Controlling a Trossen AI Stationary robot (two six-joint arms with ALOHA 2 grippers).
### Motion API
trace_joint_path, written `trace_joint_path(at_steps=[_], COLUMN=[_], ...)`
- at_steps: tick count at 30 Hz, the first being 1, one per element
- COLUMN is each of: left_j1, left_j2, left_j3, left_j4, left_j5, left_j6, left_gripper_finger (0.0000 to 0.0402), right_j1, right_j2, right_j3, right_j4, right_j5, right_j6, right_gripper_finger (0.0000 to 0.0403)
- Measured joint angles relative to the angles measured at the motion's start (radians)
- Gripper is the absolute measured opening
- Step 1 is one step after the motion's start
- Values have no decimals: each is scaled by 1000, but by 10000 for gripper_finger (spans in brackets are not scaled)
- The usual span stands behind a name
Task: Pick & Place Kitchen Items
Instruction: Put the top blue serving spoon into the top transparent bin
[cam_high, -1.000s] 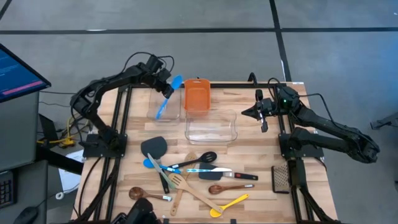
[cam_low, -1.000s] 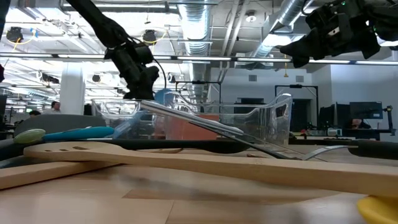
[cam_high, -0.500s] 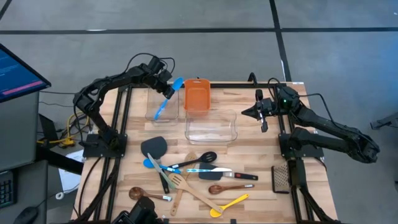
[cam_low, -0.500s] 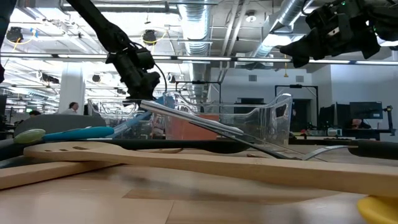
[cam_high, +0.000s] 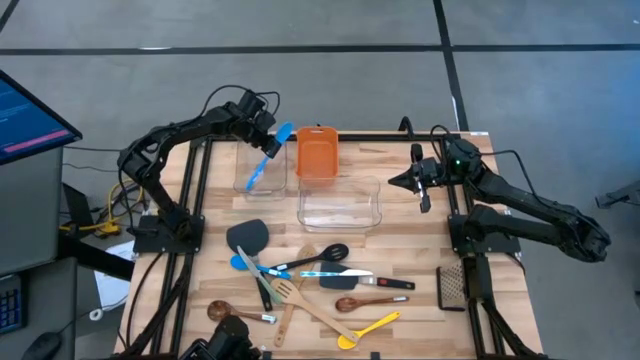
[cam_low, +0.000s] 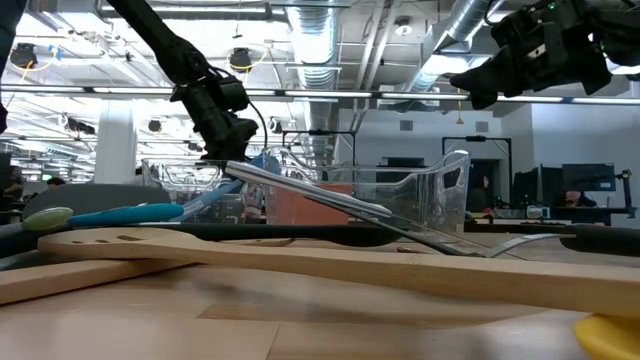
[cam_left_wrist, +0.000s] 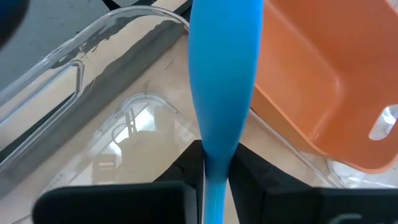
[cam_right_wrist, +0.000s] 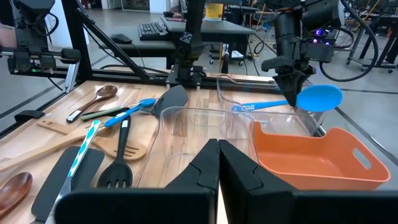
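Utensils lie in a loose heap at the near edge of the tabletop (cam_high: 420, 245): a yellow spoon (cam_high: 368, 328), wooden spoons (cam_high: 362, 302), a slotted wooden spatula (cam_high: 312, 306), black turners (cam_high: 249, 238) and a black ladle (cam_high: 318, 256), several crossing one another. Beyond the heap stands a large clear tub (cam_high: 340, 203); farther back, side by side, a smaller clear tub (cam_high: 264, 168) and an orange bin (cam_high: 316, 152).

The left gripper (cam_high: 267, 138) hangs over the smaller tub, its jaws closed on the handle of a blue spoon (cam_high: 268, 158), whose bowl rises toward the bin and whose handle end dips into the tub. The right gripper (cam_high: 415, 179) waits beside the large tub, raised; its jaws appear pressed together and empty.

Such a spoon is probably light, stiff and smooth, so it may pivot in a two-finger pinch; mid-handle, near the balance point, looks the soundest hold.

Against the view half a second earlier, spoon and left gripper stand in nearly the same place; the right arm has not moved.
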Motion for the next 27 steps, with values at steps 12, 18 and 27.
trace_joint_path(at_steps=[12,18,27], left_j1=[0,0,-3], left_j2=[0,-5,-10], left_j3=[0,0,0], left_j4=[9,13,9], left_j5=[-102,-145,-143], left_j6=[-2,-2,0], left_gripper_finger=[80,118,167], right_j1=[0,1,1], right_j2=[0,0,0], right_j3=[0,0,0], right_j4=[-9,-9,-10], right_j5=[0,0,0], right_j6=[1,1,2], right_gripper_finger=[0,0,0])
